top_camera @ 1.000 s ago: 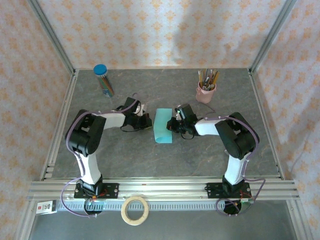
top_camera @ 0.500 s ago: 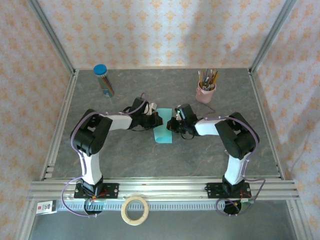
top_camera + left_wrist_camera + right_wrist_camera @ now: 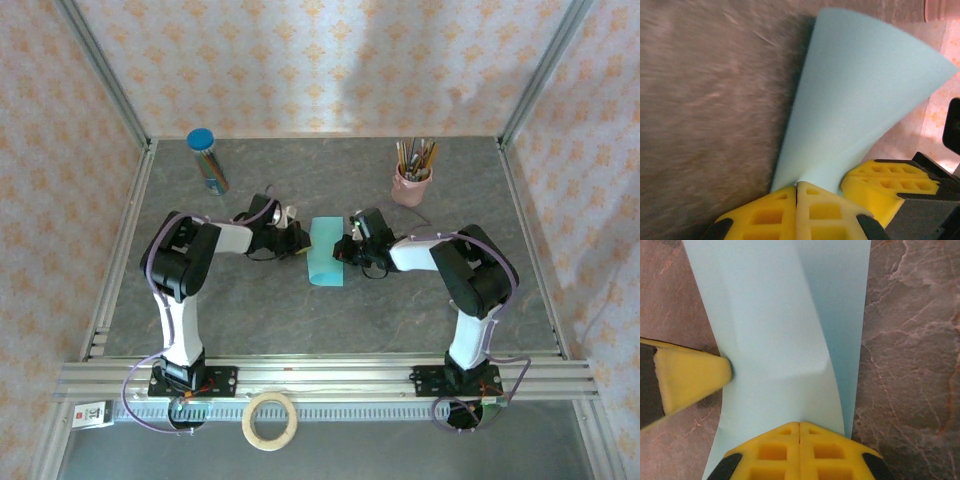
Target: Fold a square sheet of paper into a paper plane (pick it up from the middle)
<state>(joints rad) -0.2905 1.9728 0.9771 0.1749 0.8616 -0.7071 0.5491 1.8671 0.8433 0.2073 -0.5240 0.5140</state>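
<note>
**Jaws of both arms clamped shut at turquoise sheet**

Seen from above, the left gripper [image 3: 300,242] and right gripper [image 3: 343,250] face each other across the square sheet of paper [image 3: 325,258]. It lies mid-table [image 3: 420,310], well away from every edge. On the left wrist camera, yellow fingers [image 3: 765,217] are pressed together at one edge of the sheet, which flares up off the grey surface. On the right wrist camera, fingers [image 3: 771,446] pinch the sheet's near edge. The paper bulges with a soft crease, and the left gripper's yellow tip touches its far side.

Overhead view bright, even, soft shadows. Left wrist: table [image 3: 700,100] smeared with blur, right edge washed out. Right wrist: paper [image 3: 780,315] sharp.
</note>
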